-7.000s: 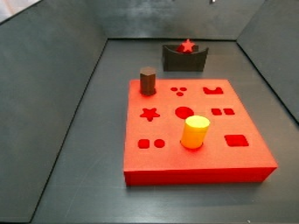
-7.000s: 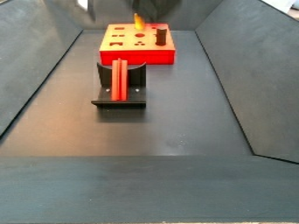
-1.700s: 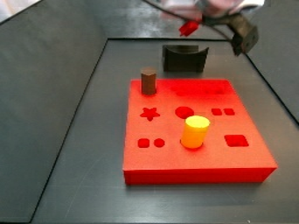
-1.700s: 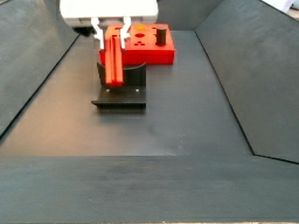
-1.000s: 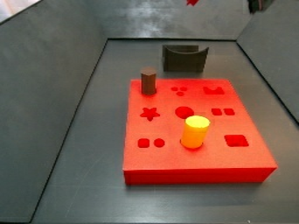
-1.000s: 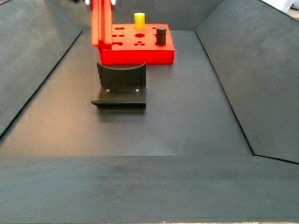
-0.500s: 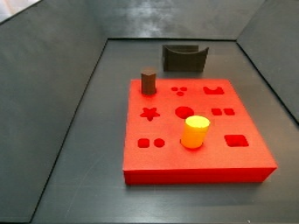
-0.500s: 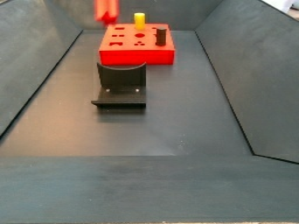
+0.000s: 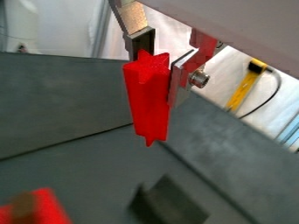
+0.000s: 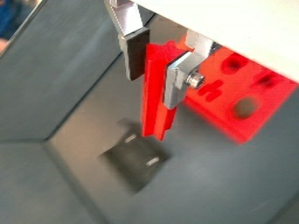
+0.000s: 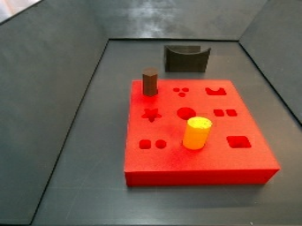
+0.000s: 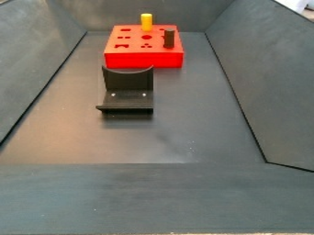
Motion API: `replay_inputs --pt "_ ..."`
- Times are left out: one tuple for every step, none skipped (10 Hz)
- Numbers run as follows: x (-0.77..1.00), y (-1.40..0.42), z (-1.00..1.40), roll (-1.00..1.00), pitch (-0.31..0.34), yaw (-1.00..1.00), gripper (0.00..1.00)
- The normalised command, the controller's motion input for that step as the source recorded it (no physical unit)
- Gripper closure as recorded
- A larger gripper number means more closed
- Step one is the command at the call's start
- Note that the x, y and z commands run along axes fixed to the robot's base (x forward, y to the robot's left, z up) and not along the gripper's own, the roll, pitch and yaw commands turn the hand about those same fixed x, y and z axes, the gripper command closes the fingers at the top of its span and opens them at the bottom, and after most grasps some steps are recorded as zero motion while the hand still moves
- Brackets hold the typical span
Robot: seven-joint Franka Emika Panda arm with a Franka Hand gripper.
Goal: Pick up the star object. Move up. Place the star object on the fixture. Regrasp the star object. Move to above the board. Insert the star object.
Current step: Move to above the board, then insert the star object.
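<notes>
The star object, a long bright red peg with ridged, fluted sides, hangs lengthwise between the silver plate fingers of the gripper, which is clamped on its upper part in both wrist views, high off the floor. Neither side view shows it. Below sit the dark fixture with its curved notch and the flat red board, with matte cut-outs, a yellow cylinder and a dark brown cylinder.
</notes>
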Motion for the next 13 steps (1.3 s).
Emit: replay_inputs --pt "-0.67 -1.0 0.36 -1.0 -0.026 -0.12 1.0" --pt "-0.7 -1.0 0.36 -1.0 -0.028 -0.12 1.0" --pt "-0.53 -0.7 0.26 -1.0 -0.029 -0.12 1.0" --pt "-0.36 -0.43 0.16 -1.0 -0.033 -0.11 1.0" --pt "-0.26 -0.28 0.1 -1.0 -0.036 -0.11 1.0" --pt "-0.13 -0.08 0.04 -0.62 -0.028 -0.05 1.0" --pt "-0.09 -0.03 0.02 -0.46 -0.034 -0.03 1.0" --pt "-0.05 -0.01 0.0 -0.26 -0.029 -0.02 1.0" --pt "0.01 0.0 0.0 0.0 0.0 0.0 1.0" --pt "0.0 0.0 -0.05 0.0 0.0 0.0 1.0" --pt "-0.25 -0.05 -0.3 -0.06 -0.081 -0.21 1.0" --pt "0.0 -0.01 -0.48 -0.18 -0.099 -0.35 1.0" --pt "-0.01 -0.09 -0.58 -0.21 -0.1 -0.49 1.0"
